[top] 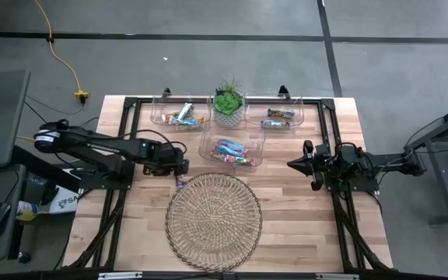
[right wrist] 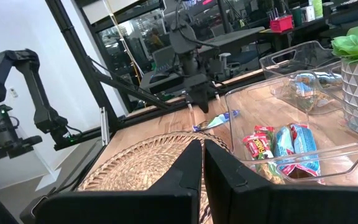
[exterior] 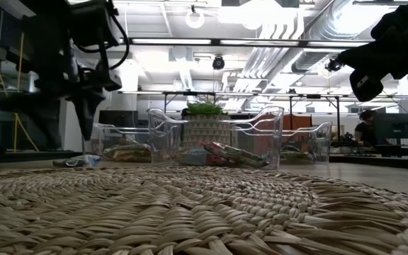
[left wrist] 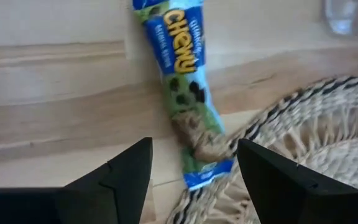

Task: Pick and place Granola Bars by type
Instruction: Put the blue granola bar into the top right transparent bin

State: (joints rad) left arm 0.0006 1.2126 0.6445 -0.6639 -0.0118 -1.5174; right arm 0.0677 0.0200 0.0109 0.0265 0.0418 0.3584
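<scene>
A: What does the granola bar (left wrist: 188, 106) outside the bins look like?

B: It is a flat, narrow packet in a glossy blue-and-green wrapper with yellow lettering and a printed picture of a chip-studded bar. It lies on the pale wooden table (top: 302, 233), one end resting against the rim of the wicker tray (top: 213, 222), at about ten o'clock on the tray.

A: And the left gripper (left wrist: 194, 171)?

B: It hangs just above that bar with its two dark, wedge-shaped fingers spread apart, one on each side, holding nothing.

A: The tray's texture?

B: Round, coiled and woven from dry straw-coloured fibre, with a darker band near the edge. It carries no bars.

A: How many bins?

B: Three clear plastic bins. The left bin (top: 179, 115) at eleven o'clock from the tray holds blue-wrapped bars, the middle bin (top: 232, 149) at twelve holds red and blue ones, and the right bin (top: 280, 118) at one holds brownish ones. Exact counts cannot be told.

A: Anything else?

B: One small green plant in a white patterned pot (top: 228, 106) stands between the back bins. The right gripper (top: 295, 164) waits at two o'clock, its fingers pressed together and empty.
</scene>
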